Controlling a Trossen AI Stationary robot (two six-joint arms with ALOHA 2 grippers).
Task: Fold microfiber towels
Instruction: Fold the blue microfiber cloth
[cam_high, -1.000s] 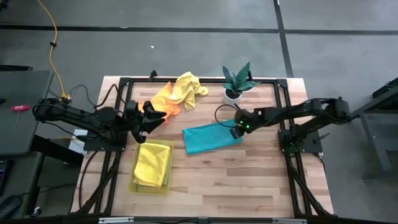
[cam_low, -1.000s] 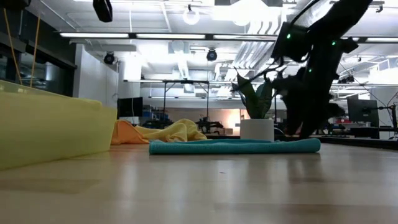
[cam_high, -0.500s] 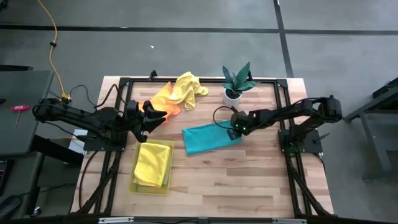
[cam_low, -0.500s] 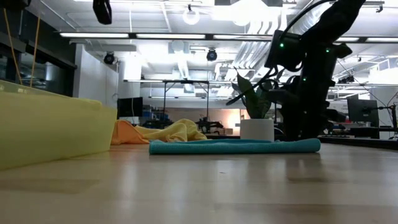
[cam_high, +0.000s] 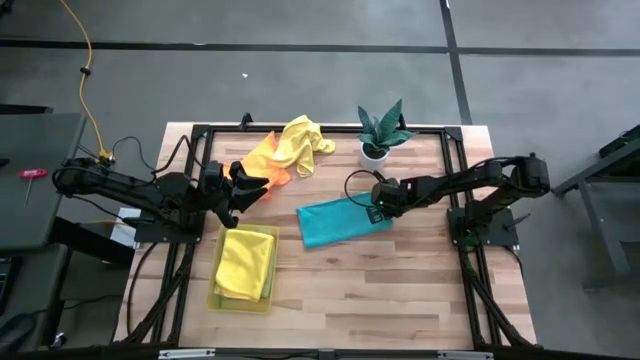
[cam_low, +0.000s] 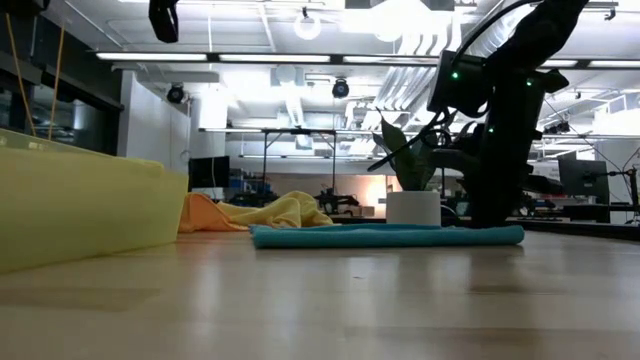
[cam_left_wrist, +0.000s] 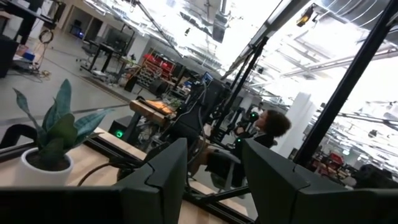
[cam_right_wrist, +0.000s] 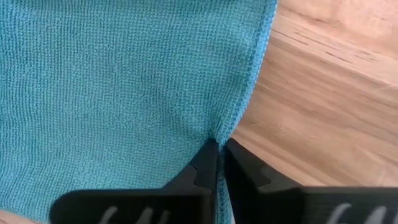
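Observation:
A teal towel (cam_high: 343, 221) lies flat on the wooden table at centre right. My right gripper (cam_high: 379, 209) is shut on its right edge near the far corner. My left gripper (cam_high: 232, 196) hovers open at the table's left, beside a crumpled orange towel (cam_high: 262, 168). Its fingers (cam_left_wrist: 168, 177) have nothing between them. A crumpled yellow towel (cam_high: 300, 143) lies at the far edge, against the orange one. Another yellow towel (cam_high: 245, 262) lies folded in the yellow tray (cam_high: 216, 296). My right gripper pinches the teal towel's hemmed right edge (cam_right_wrist: 225, 127) between its two fingertips (cam_right_wrist: 205, 165). The cloth puckers at the tips. The fingers come slanting down from the table's right side. The towel lies flat on the table; whether one layer or several is held, I cannot tell.
A small potted plant (cam_high: 380, 130) stands just beyond the teal towel, close to my right arm. The yellow tray sits near the left front. Bare wood (cam_high: 370, 290) stretches along the near right part of the table.
My right gripper has come down toward the teal towel's right edge and shut on it. The towel has slid a little along the table toward the right edge.

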